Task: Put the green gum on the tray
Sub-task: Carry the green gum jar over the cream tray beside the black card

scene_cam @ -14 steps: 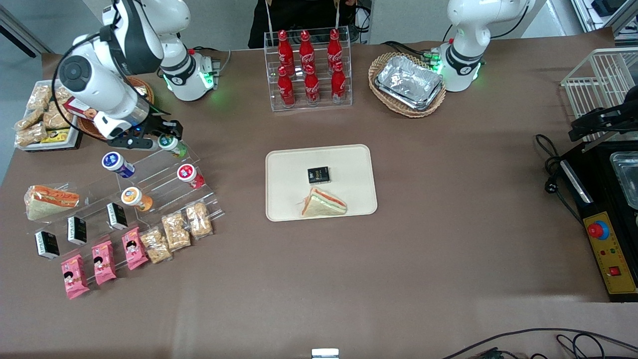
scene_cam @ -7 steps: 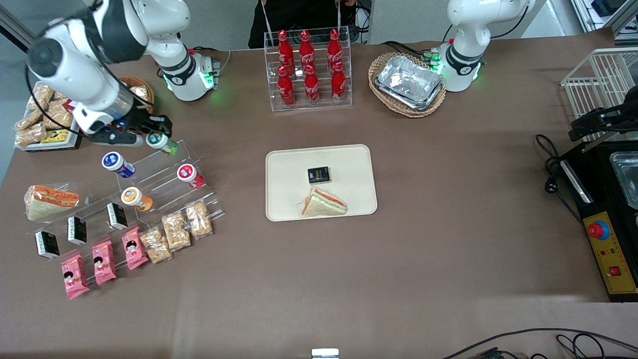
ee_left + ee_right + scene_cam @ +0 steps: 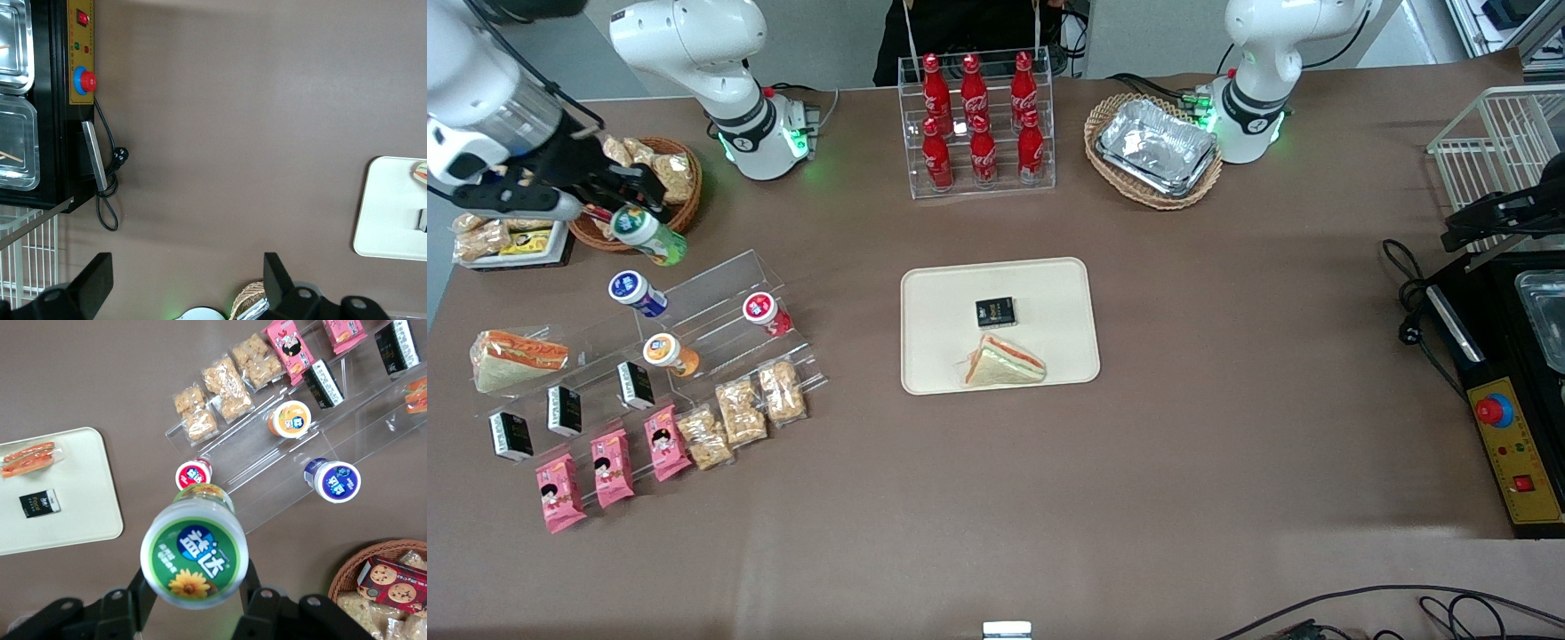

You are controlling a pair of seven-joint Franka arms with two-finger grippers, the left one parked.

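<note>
Green gum, clamped in gripper, has risen off the acrylic rack.

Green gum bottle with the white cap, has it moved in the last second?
Yes. The green gum bottle, gripped in the hand, left the clear acrylic stand toward the wicker basket.

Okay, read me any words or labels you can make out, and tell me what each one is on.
"益达": cap of the green gum, held in the gripper above the display rack.
"Coca-Cola" script: red bottles, only just readable.
Blue bottle, orange bottle, black packet: unreadable.
</note>
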